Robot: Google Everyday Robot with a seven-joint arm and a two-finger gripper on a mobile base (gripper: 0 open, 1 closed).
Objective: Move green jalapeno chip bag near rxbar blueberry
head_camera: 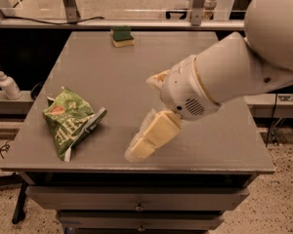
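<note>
The green jalapeno chip bag lies crumpled at the front left of the grey table, light green with a red-orange logo and white lettering. My gripper hangs over the table's front middle, to the right of the bag and apart from it. It is open and empty, with one cream finger reaching down-left towards the front edge. The rxbar blueberry does not show; my big white arm covers the right part of the table.
A green-and-yellow sponge sits at the table's far edge. A white pump bottle stands on a ledge left of the table. Metal posts and a rail run behind the table. Drawers sit below the front edge.
</note>
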